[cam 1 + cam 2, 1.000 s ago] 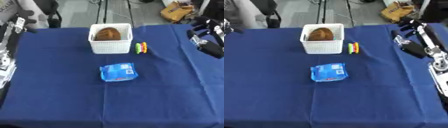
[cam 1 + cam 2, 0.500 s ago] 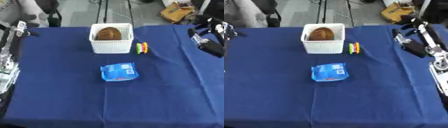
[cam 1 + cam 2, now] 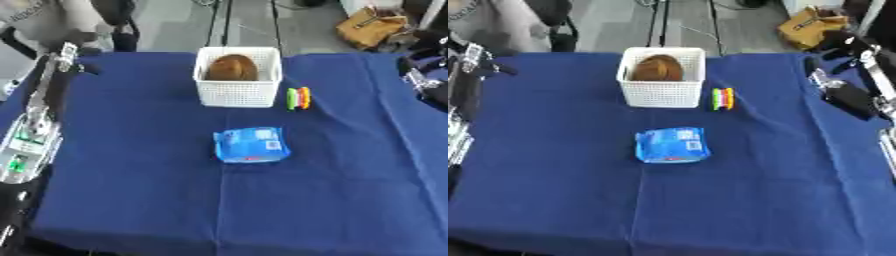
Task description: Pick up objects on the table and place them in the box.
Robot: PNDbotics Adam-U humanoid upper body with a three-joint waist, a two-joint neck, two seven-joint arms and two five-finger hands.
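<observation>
A white slatted box [image 3: 238,90] stands at the far middle of the blue table, with a brown rounded object [image 3: 232,67] inside it. A blue packet [image 3: 252,145] lies flat in front of the box, near the table's centre. A small bundle of coloured pieces [image 3: 298,98] lies just right of the box. My left hand [image 3: 65,56] is raised over the far left edge, well away from all of these. My right hand [image 3: 849,97] hovers over the far right edge, to the right of the coloured pieces. Neither hand holds anything that I can see.
The blue cloth [image 3: 131,200] covers the whole table. My silver left forearm [image 3: 35,120] runs along the left edge. Beyond the far edge are a tan bag [image 3: 374,27] on the floor, stand legs and a seated person.
The whole picture has shifted slightly right, so the camera moved. My left arm has barely moved. The objects on the table have not moved.
</observation>
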